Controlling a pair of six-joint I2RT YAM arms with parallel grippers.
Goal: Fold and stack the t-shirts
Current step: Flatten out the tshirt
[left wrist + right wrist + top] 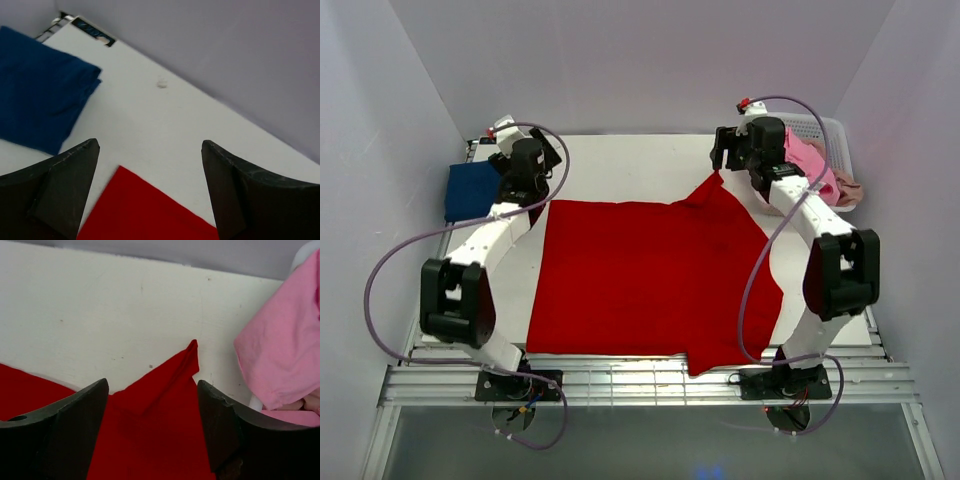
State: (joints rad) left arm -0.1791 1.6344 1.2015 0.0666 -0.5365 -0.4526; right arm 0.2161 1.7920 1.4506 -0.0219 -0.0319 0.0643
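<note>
A bright red t-shirt [650,275] lies spread flat across the middle of the white table [630,165]. Its far left corner [135,205] rests on the table below my open left gripper [150,145]. Its far right corner [175,375] peaks up in a small fold below my open right gripper [152,382], which is well above it [730,155]. A folded navy blue t-shirt [472,190] sits at the far left, also in the left wrist view [40,105]. A pink t-shirt [812,165] hangs over the basket.
A white lattice basket [820,128] stands at the far right corner with pink [282,350] and beige [848,192] cloth in it. Grey walls close in the table on three sides. The red shirt's lower right part hangs over the table's near edge [720,355].
</note>
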